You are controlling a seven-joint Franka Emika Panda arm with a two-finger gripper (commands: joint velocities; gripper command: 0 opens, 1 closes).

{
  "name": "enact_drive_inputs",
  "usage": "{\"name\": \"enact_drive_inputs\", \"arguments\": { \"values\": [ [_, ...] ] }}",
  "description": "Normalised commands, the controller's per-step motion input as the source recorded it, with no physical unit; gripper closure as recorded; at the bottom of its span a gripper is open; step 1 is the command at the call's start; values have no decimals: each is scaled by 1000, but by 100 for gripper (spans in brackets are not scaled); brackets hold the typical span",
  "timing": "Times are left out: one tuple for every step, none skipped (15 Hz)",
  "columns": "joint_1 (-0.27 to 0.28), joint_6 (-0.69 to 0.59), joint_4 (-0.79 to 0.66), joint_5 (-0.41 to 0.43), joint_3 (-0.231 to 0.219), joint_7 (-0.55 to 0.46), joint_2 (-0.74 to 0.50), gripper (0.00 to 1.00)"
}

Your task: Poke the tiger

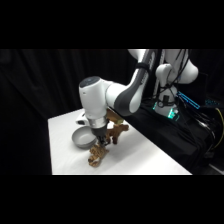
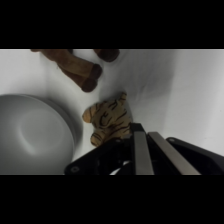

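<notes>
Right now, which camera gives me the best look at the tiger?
The wrist view: the tiger fills the middle, stripes clear, beside the bowl. The side view shows only a small tan lump under the hand.

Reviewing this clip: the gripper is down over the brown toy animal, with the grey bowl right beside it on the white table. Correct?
Not quite. The gripper is down over the tiger, not the brown toy animal, which lies apart from it, farther off. The wrist view shows this. The grey bowl does sit right beside the tiger on the white table.
</notes>
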Motion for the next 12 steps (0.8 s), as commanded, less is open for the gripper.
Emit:
{"name": "enact_drive_inputs", "arguments": {
  "values": [
    [140,225,291,-169,-100,170,433,97],
    [172,205,331,-216,-154,215,439,95],
    [202,183,384,-259,-212,261,462,96],
    [191,144,423,-238,-228,256,464,95],
    [171,102,442,-210,-227,237,447,96],
    [134,65,437,-167,-197,198,412,95],
    [125,35,416,-160,-192,189,371,96],
    [107,16,380,-145,-172,166,324,96],
    [89,4,310,-141,-149,141,255,97],
    [90,4,208,-156,-143,142,144,97],
    [93,-48,81,-158,-137,148,-17,97],
    [85,-121,-71,-156,-113,115,-230,96]
  ]
}}
